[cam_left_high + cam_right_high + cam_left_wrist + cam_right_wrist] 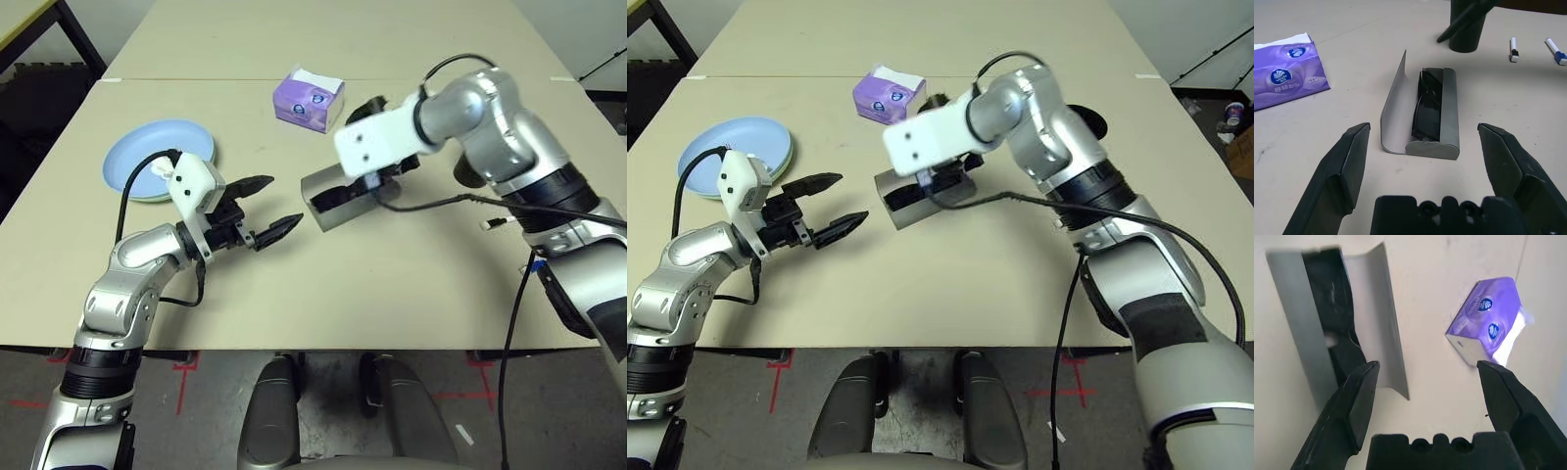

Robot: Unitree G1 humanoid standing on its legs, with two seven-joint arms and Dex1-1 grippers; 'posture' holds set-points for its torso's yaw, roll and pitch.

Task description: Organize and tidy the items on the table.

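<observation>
The grey glasses case [338,199] lies open mid-table with the black sunglasses [1427,105] inside and its lid [1393,110] standing up. My left gripper [282,203] is open just left of the case, apart from it, nothing between its fingers. My right gripper [1427,364] hovers open right over the case's lid edge, holding nothing. A light blue plate [157,157] rests on a pale green one at the left. The tall black cup [1466,27] and two white pens [1514,49] lie right of the case. A crumpled tissue is in view on the blue plate.
The purple tissue box [309,98] sits just behind the case, near the seam of the beige table [392,284]. My right forearm and its cable stretch over the table's right side, partly hiding the cup.
</observation>
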